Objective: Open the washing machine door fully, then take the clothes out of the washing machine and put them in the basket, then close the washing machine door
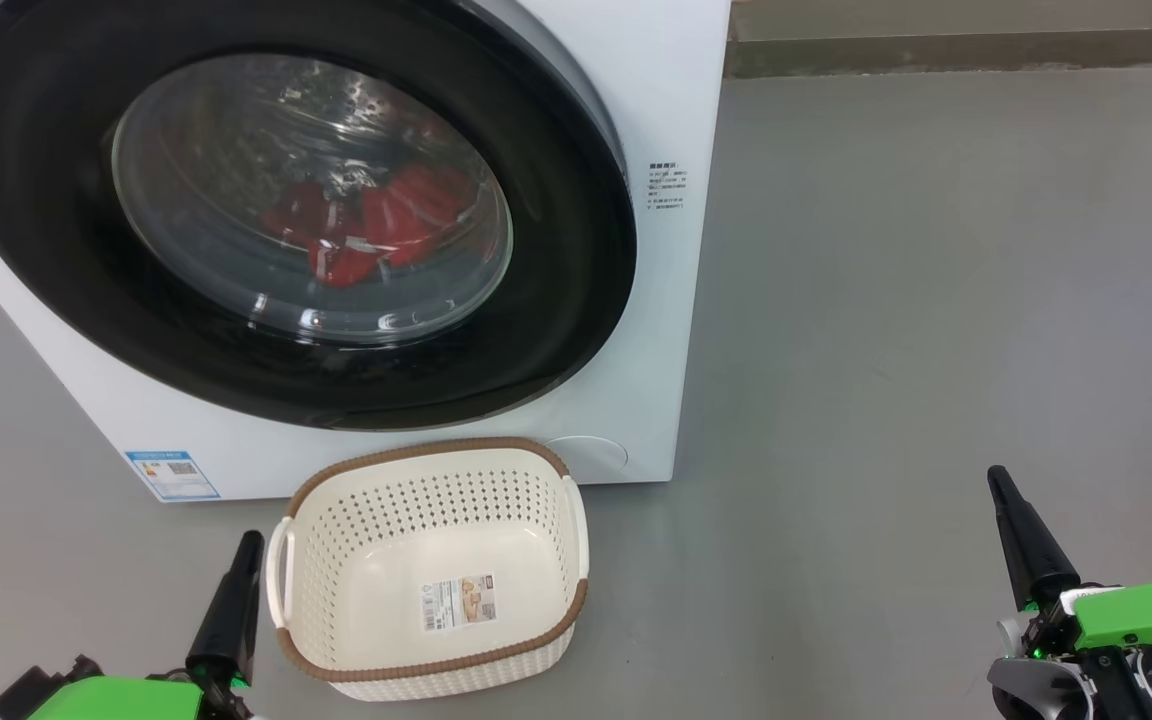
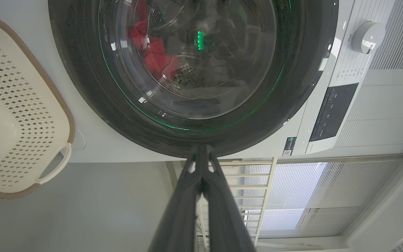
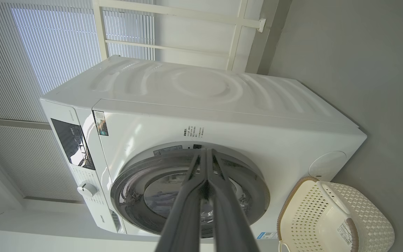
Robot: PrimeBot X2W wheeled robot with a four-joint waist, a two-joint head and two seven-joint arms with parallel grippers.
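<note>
The white washing machine stands ahead with its round black-rimmed door against the front, seemingly closed. Through the glass I see red clothes in the drum, also red clothes in the left wrist view. The cream basket with a brown rim sits empty on the floor in front of the machine. My left gripper is shut, low beside the basket's left handle. My right gripper is shut, far right over the floor. Both wrist views show the fingers pressed together: left gripper, right gripper.
Grey floor spreads wide to the right of the machine. A wall base runs along the back. The machine's control panel and dial sit on its top front. White railings and blinds lie behind the machine.
</note>
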